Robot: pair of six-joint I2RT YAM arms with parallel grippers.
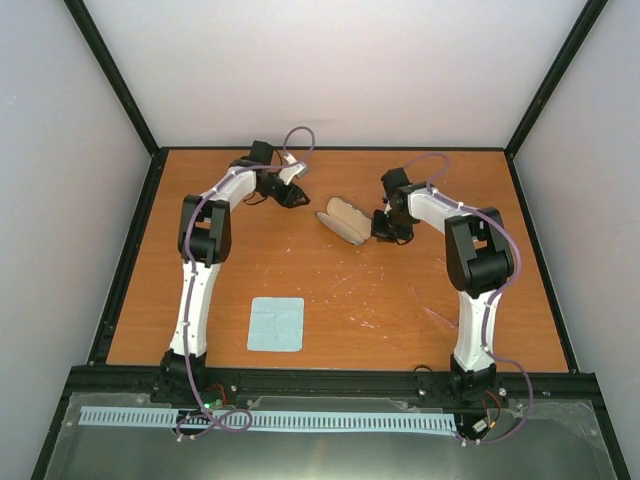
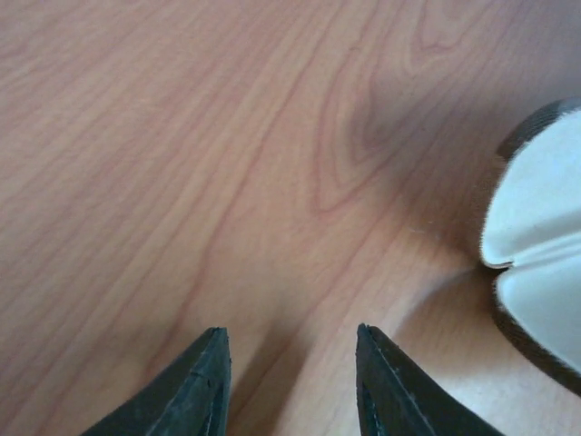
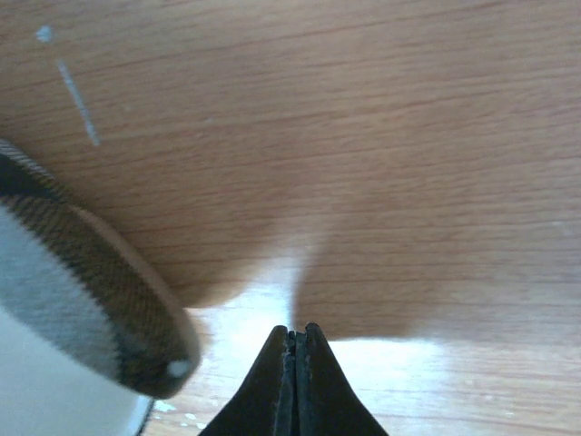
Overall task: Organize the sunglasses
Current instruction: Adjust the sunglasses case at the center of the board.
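From above, the left gripper [image 1: 296, 196] is at the far side of the table [image 1: 400, 320], near the open case [image 1: 343, 221]. The right gripper [image 1: 384, 231] is just beside the case's other end, and a blue cloth [image 1: 276, 324] lies nearer the arms. The left wrist view shows its fingers apart over bare wood (nothing between them). The right wrist view shows its fingers pressed together. I cannot tell where the sunglasses are.
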